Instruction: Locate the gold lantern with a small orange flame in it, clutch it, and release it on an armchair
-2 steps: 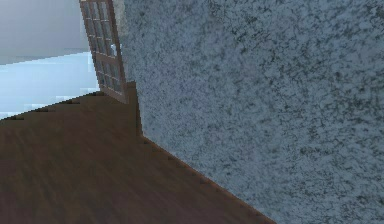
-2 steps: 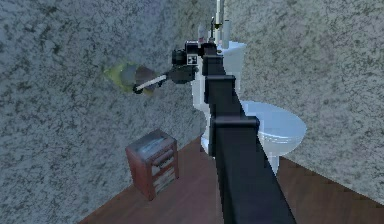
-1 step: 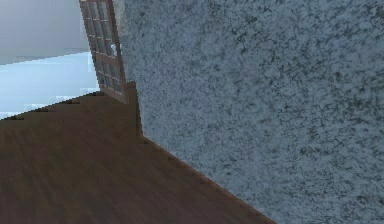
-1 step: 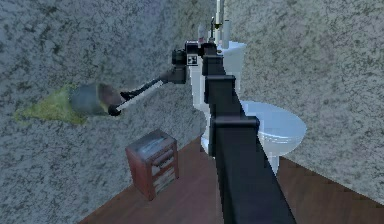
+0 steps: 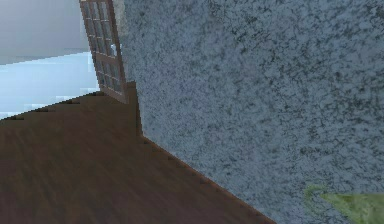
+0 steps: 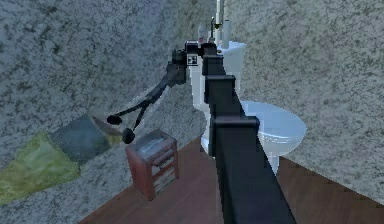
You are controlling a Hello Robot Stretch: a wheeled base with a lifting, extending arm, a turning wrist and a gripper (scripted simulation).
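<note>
Gripper (image 6: 122,119) left of centre in the arm side view, in front of a grey-and-yellow bundle (image 6: 55,150), up-left of a red-brown box (image 6: 153,165). Cannot tell jaw state or any hold. Slim gold shape (image 6: 218,12), too small to name as the lantern, top centre on the white toilet (image 6: 272,125) tank.

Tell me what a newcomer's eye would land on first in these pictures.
In the arm side view, the dark arm rises up the middle, with a white toilet just right of it. The gripper is out to its left, near a small red-brown box on the floor. In the forward view, a speckled blue-grey wall covers the right, with a glazed door at upper left.
</note>
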